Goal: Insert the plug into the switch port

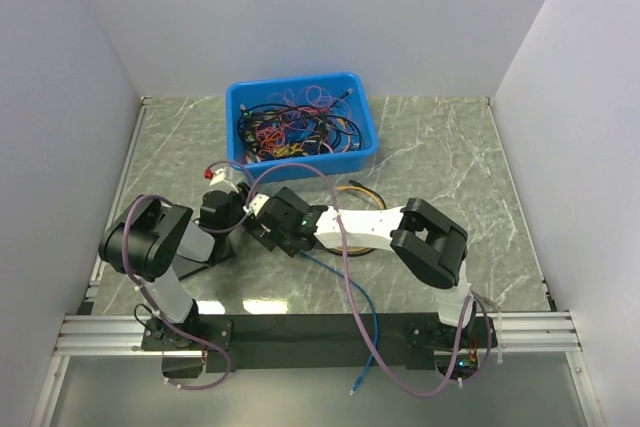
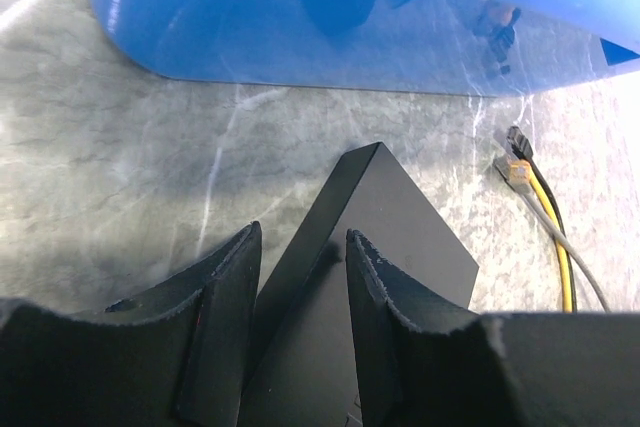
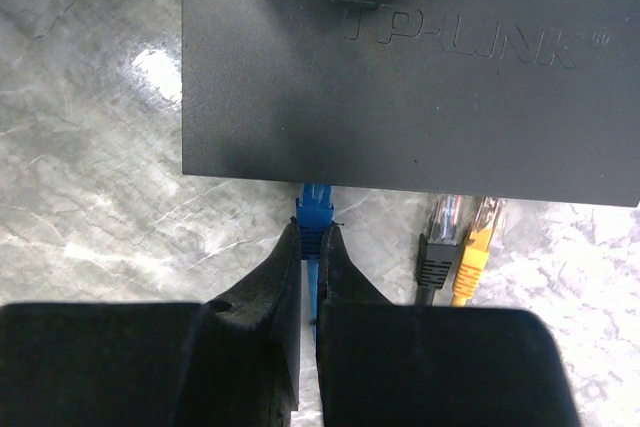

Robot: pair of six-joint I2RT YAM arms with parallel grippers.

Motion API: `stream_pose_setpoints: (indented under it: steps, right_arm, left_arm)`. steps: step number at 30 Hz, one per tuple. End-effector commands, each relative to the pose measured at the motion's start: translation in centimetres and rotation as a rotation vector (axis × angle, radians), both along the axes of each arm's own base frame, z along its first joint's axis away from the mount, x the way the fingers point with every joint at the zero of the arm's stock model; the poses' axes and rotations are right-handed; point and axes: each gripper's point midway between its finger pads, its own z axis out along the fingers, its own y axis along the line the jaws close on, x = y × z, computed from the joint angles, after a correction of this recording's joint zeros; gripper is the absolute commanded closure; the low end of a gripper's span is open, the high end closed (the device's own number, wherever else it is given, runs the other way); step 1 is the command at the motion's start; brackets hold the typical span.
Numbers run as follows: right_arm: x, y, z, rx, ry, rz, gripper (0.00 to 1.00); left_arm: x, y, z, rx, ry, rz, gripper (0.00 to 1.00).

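Blue plug (image 3: pixel 315 202): at switch (image 3: pixel 400 77) edge, clamped in right end effector (image 3: pixel 312 235).
Left end effector (image 2: pixel 302 239): gripping switch corner.

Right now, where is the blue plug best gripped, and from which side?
Grip the blue plug at its rear, from the side away from the switch: its tip faces the switch's edge, leaving only the rear free. The right gripper pinches there.
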Motion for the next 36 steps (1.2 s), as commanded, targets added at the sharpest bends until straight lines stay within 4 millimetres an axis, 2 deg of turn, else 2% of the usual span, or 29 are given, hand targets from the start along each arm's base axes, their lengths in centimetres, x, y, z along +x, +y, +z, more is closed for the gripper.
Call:
stream_pose_setpoints:
  steps: [1,5,9,12,13,16,21,25,26,31,36]
  right_arm:
    - [7.2,9.1,10.9,0.446,-0.265,-0.02,1.0]
    - [7.9,10.5,12.9,0.509,-0.277,-0.003,1.0]
    - [8.4,11.5,13.5,0.553,-0.255,0.036,1.0]
    - [8.2,12.6,14.2,0.577,-0.262,0.092,1.0]
    - [8.0,12.9,13.8,0.574,-0.247,0.102,1.0]
    - [7.8,13.6,14.8,0.606,-0.236,0.12,1.0]
    - [7.2,13.1,13.5,0.585,-0.212,0.119,1.0]
    - [6.7,11.9,12.2,0.558,-0.181,0.085,1.0]
    - [6.4,11.4,11.2,0.543,-0.169,0.079,1.0]
    - [6.2,10.9,9.3,0.507,-0.146,0.07,1.0]
    - [6.5,10.4,8.9,0.488,-0.155,0.043,0.99]
  left_arm:
    - [-7.4,-3.2,-4.9,-0.014,0.254,-0.194,0.55]
    - [-7.6,-3.4,-5.3,-0.005,0.261,-0.195,0.56]
    - [-7.7,-3.3,-5.3,0.005,0.258,-0.182,0.56]
    - [-7.9,-3.3,-5.5,0.007,0.262,-0.183,0.56]
    - [-7.9,-3.4,-5.4,0.007,0.263,-0.186,0.56]
    - [-7.7,-3.4,-5.5,0.011,0.266,-0.184,0.56]
    - [-7.4,-3.2,-5.2,0.016,0.268,-0.162,0.55]
    - [-6.7,-2.9,-4.1,0.022,0.248,-0.13,0.51]
    - [-6.7,-2.5,-4.5,0.036,0.271,-0.109,0.5]
    - [-5.8,-1.5,-4.6,0.073,0.311,-0.029,0.47]
    - [-5.3,-0.5,-4.2,0.098,0.324,0.029,0.37]
